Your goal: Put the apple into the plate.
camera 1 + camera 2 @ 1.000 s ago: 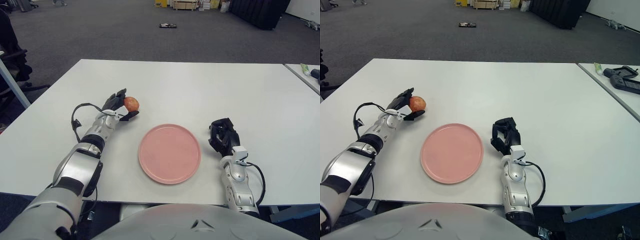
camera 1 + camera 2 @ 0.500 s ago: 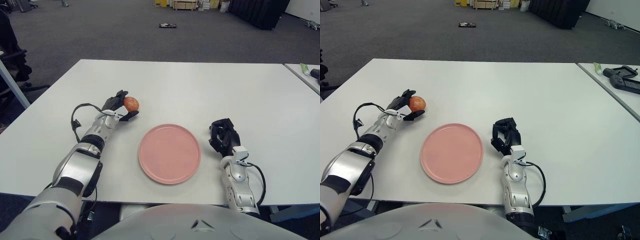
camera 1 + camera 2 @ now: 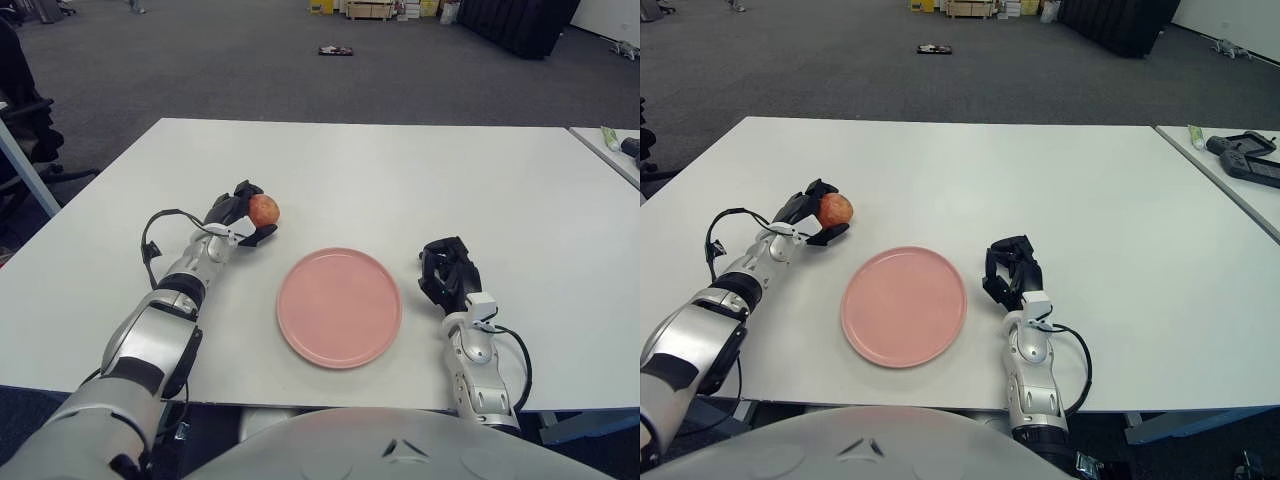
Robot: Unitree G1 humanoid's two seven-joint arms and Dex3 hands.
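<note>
at the far left edge a dark office chair (image 3: 25, 110) stands on the grey carpet beside the white worktop (image 3: 380, 170). the robot's left arm reaches forward over the left part of the worktop, a black cable looping off its wrist. the left hand (image 3: 238, 215) is closing around the apple (image 3: 264, 209): dark fingers (image 3: 228, 205) curve round the apple's left and far side, and the thumb comes in from the near side. the apple is reddish with a paler patch and sits between them just above or right at the worktop; whether it touches the surface cannot be told. it lies to the left of and a little beyond the plate, near it but not over it.

the pink plate (image 3: 339, 307) lies flat toward the near middle of the worktop, round, with a low rim and nothing on it.

just to the right of the plate, the right hand (image 3: 1010, 268) rests on the worktop, its black fingers curled in on themselves and holding nothing, apart from the plate's rim. its silver forearm runs back toward the near edge, with a black cable looping beside it.

at the far right a second worktop (image 3: 1220, 170) stands beside the first, separated by a narrow gap; on it lie a small green-and-white tube (image 3: 1196, 136) and a dark controller-like device (image 3: 1244, 157). out on the carpet beyond, a small dark object (image 3: 335, 51) lies on the floor
</note>
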